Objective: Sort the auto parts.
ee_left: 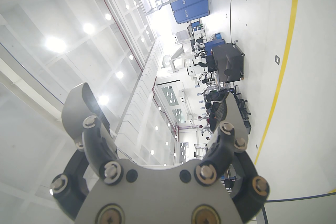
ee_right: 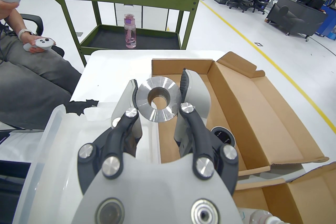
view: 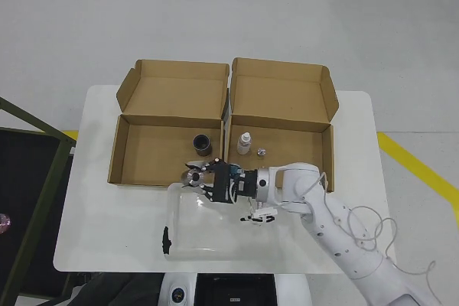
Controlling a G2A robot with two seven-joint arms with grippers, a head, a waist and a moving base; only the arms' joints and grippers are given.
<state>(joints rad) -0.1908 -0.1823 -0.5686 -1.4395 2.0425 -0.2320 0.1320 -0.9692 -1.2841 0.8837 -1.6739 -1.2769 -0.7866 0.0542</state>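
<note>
My right gripper [ee_right: 158,89] is shut on a silver metal ring [ee_right: 158,102] with a round hole in its middle. In the top view the right gripper [view: 195,177] holds the ring [view: 191,179] over the near edge of the left cardboard box [view: 138,157]. A black cylindrical part [view: 202,142] stands inside that box, also seen as the black part [ee_right: 222,136]. The right cardboard box [view: 321,149] holds a small white bottle [view: 245,142] and a small metal piece [view: 262,151]. My left gripper [ee_left: 157,101] points up at the hall, open with nothing between its fingers.
A clear plastic bin [view: 185,229] sits on the white table [view: 92,191] near the front edge, with a piece of black tape on its left side. A green cart [ee_right: 120,15] with a pink bottle [ee_right: 130,31] stands to the left of the table.
</note>
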